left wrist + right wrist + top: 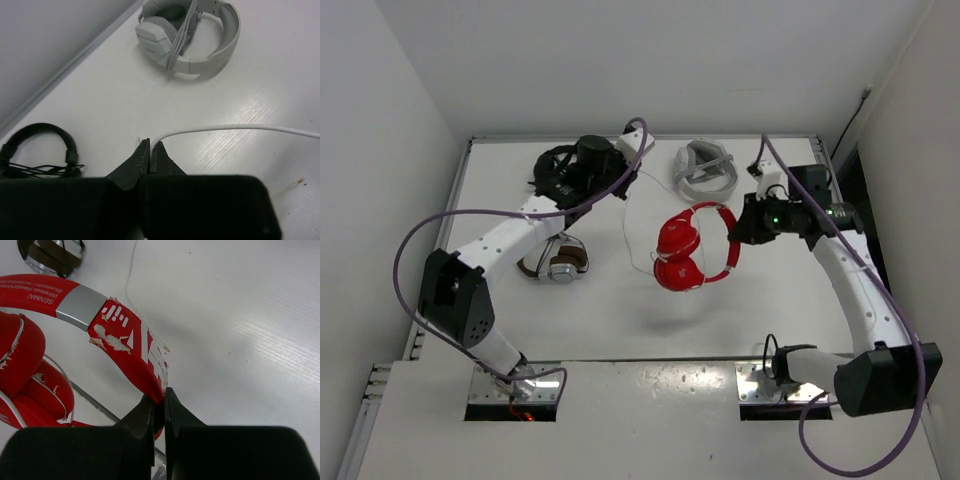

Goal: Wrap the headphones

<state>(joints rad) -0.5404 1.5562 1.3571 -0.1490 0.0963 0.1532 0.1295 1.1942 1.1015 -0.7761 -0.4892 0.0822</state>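
On table (610, 320), four headsets (705, 168), right hand (161, 396) gripping red headphones (682, 250), left hand (151, 146) pinching cable (240, 128).

Overhead plus wrist close-ups; common: headphones (678, 240)

Glossy bright red recorded for headphones (692, 247). Headband (135, 360) marked w/ silver-grey band & white lettering, paint chipped to white in patches. Cable (240, 127) seen white. Headset (705, 168) logged grey-white. Second pair (555, 262) brown & silver, third pair (42, 128) black. Bench (620, 320) white, faintly streaked.
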